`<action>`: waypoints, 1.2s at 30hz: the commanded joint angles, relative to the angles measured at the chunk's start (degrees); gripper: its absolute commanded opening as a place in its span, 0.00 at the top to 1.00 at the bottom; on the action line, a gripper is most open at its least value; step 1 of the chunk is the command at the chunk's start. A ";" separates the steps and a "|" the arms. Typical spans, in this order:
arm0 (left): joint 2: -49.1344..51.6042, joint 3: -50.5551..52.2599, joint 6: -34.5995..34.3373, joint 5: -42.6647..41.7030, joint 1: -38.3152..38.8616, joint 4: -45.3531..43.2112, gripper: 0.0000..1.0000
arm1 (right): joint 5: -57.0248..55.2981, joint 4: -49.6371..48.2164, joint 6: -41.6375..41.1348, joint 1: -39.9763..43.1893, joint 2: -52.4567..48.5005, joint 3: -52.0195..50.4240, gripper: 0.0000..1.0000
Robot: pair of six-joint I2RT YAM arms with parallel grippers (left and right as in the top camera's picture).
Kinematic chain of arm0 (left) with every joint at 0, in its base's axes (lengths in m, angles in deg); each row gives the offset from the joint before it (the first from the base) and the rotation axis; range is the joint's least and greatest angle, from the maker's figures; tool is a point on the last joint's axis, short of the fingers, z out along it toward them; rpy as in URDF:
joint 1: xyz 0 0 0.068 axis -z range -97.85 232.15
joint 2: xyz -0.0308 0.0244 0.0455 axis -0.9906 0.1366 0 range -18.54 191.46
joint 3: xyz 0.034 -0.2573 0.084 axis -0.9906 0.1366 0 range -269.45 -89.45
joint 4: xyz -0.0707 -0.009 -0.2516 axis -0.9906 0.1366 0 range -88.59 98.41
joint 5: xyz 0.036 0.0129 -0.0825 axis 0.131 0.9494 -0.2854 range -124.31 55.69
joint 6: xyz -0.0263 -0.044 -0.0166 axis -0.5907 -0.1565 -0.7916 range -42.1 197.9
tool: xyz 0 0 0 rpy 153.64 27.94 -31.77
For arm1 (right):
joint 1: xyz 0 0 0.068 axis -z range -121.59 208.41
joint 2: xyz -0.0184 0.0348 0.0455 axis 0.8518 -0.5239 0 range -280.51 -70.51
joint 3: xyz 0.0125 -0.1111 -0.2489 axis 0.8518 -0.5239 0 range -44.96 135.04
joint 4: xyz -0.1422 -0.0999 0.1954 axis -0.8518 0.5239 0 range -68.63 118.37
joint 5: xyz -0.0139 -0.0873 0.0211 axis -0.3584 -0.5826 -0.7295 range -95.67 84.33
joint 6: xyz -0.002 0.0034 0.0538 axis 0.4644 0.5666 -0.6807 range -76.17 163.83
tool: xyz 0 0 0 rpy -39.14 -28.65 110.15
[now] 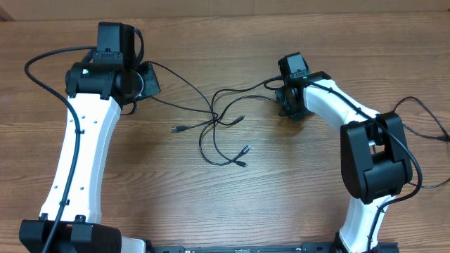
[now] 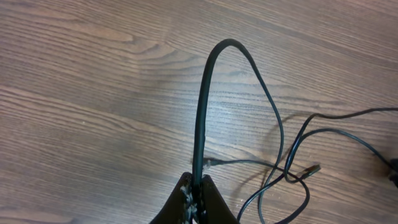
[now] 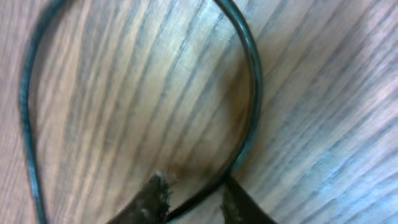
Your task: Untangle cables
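Note:
Several thin black cables [image 1: 218, 121] lie crossed in a tangle at the table's middle, with small plug ends [image 1: 176, 129] spread to the left and below. My left gripper [image 1: 149, 81] sits at the tangle's upper left. In the left wrist view it [image 2: 198, 186] is shut on one cable [image 2: 202, 112] that arches up and away toward the tangle. My right gripper [image 1: 288, 105] is at the tangle's right end, low over the wood. In the right wrist view its fingers [image 3: 196, 200] stand apart, with a curved cable [image 3: 252, 106] running between them.
Thicker black arm wires [image 1: 42, 60] loop off the left arm and the right arm [image 1: 422, 112]. The white arms reach in from bases at the front edge [image 1: 70, 232]. The wooden table's back edge [image 1: 225, 15] runs along the top.

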 commanded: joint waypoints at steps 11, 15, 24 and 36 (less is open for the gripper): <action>-0.57 -2.05 1.99 4.26 -0.74 -0.48 0.96 | -7.56 3.74 20.81 3.87 5.35 2.82 0.96; -0.57 -5.62 2.80 4.20 -2.64 -0.92 0.96 | -6.47 4.46 29.81 7.45 9.84 4.96 0.96; -0.57 -14.84 12.87 -22.80 -3.50 -0.94 0.96 | 14.05 5.70 56.00 9.94 12.76 5.64 0.53; -0.57 -30.69 0.31 -49.22 -3.54 -27.67 0.96 | 14.32 8.00 57.16 9.94 12.76 5.64 0.49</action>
